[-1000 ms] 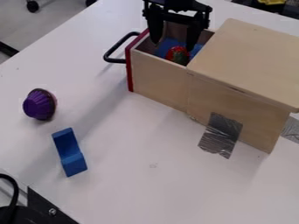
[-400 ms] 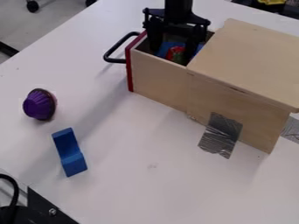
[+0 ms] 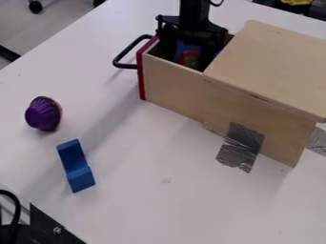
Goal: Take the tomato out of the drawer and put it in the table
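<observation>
Black plastic 2-finger gripper [image 3: 187,55] spread astride red-and-green round tomato [image 3: 189,59] inside pale wooden drawer's [image 3: 172,86] near edge, likely to pinch it.

Drawer [image 3: 170,86]: no text, label, brand, number or sign can be read.
Table [image 3: 149,207]: none can be read.
</observation>
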You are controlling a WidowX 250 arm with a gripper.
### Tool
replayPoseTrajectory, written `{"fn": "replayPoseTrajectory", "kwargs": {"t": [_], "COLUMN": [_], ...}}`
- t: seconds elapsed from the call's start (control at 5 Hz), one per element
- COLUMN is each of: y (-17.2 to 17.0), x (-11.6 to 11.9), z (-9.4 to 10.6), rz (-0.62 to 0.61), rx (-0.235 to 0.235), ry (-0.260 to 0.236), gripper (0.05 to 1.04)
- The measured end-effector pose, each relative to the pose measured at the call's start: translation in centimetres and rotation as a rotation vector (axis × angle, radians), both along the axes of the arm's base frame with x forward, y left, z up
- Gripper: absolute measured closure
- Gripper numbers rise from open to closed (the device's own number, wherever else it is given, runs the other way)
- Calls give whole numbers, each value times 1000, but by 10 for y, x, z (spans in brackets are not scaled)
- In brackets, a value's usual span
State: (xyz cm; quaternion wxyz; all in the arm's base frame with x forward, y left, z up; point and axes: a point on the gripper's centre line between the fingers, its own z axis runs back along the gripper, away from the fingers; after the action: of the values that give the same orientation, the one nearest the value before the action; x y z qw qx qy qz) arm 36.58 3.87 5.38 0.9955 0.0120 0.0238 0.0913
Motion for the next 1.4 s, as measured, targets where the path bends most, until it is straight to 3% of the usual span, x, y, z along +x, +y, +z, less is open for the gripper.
{"fn": "replayPoseTrajectory", "kwargs": {"t": [0.2, 0.8, 1.4], "y": [-1, 0, 8], "x": [1, -2, -30], "z": [-1, 1, 63], "rz": [6, 9, 8], "rx": [-9, -23, -45], "ry": [-9, -10, -111], "gripper": [342, 347, 347]}}
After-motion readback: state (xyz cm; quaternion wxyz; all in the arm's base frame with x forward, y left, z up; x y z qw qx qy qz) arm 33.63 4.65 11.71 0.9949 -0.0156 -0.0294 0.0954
